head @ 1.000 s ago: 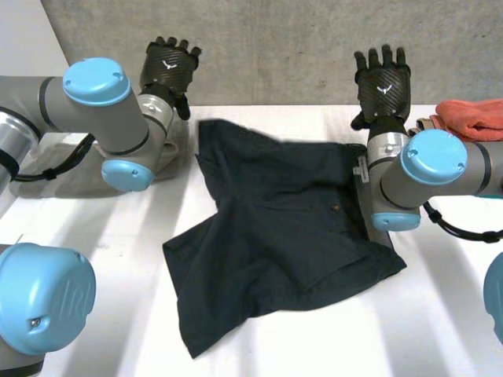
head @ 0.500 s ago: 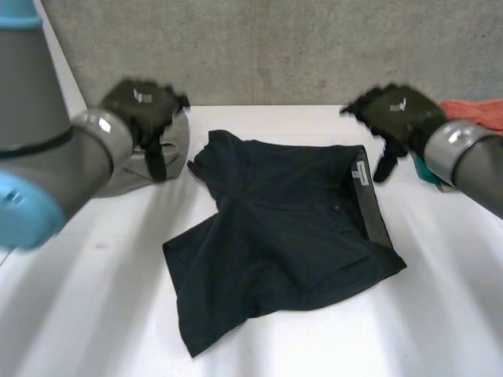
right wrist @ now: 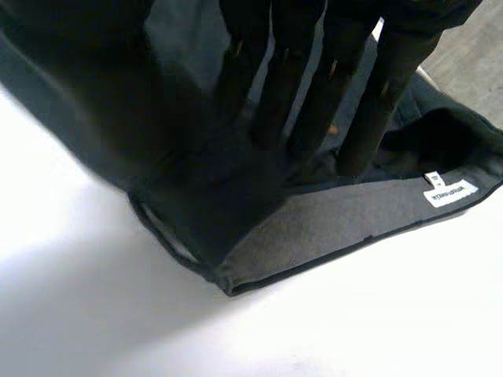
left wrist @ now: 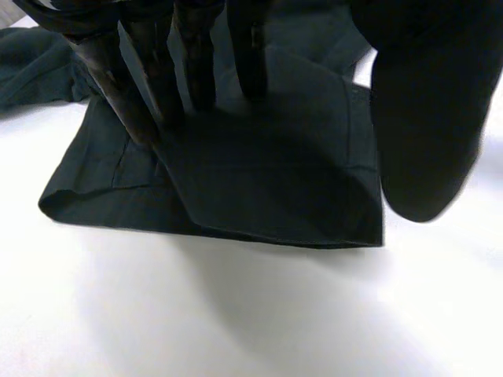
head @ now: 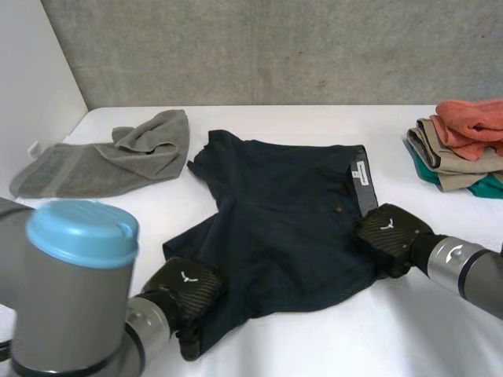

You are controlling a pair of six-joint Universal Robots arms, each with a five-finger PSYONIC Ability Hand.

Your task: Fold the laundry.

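Observation:
A pair of dark navy shorts lies crumpled in the middle of the white table, its waistband with a white label to the right. My left hand rests on the front leg hem. In the left wrist view its straight fingers press on the hem cloth, and the thumb stands apart beside them. My right hand is on the near corner of the waistband. In the right wrist view that hand pinches the waistband corner between straight fingers and thumb, near the label.
A grey towel lies bunched at the back left of the table. A stack of folded clothes, orange on top, sits at the back right. A concrete wall runs behind the table.
Both hands came down from the back of the table onto the shorts, the left to the front leg hem, the right to the waistband corner. The right hand closed on the cloth.

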